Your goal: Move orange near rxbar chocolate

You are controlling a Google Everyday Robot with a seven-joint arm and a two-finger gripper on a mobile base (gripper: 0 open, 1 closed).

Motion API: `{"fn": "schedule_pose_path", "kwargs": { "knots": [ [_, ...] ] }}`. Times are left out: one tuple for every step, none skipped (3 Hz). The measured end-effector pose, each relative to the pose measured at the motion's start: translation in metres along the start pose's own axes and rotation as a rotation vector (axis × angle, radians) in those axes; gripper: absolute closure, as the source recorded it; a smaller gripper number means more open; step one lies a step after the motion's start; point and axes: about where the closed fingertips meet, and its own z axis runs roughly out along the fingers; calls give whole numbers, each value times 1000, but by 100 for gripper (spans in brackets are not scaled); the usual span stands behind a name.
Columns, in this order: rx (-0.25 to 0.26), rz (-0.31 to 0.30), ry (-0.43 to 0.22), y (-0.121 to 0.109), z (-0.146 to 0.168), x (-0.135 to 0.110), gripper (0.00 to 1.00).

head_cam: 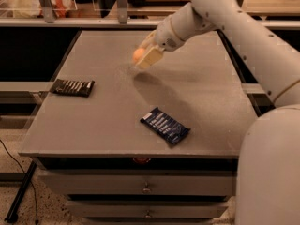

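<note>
Your arm is smooth glossy white, built of fat rounded segments, with a thin seam ring near the wrist and a tan seam line at the right edge. The gripper, upper centre of the frame, has pale cream fingers. A big rounded white body shell fills the lower right.

We see only the left part of the small round orange-yellow orange; the rest sits behind the cream two-finger gripper, which clasps it above the grey table's far middle (its far finger is partly hidden). The white lettering on the flat black rxbar chocolate wrapper is too small to read. The white robot arm runs off the right edge.
</note>
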Motion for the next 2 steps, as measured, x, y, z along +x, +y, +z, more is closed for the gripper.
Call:
{"fn": "schedule_pose_path", "kwargs": {
  "knots": [
    [-157, -156, -42, 41, 36, -47, 100],
    [-281, -266, -85, 77, 62, -83, 100]
  ]
}}
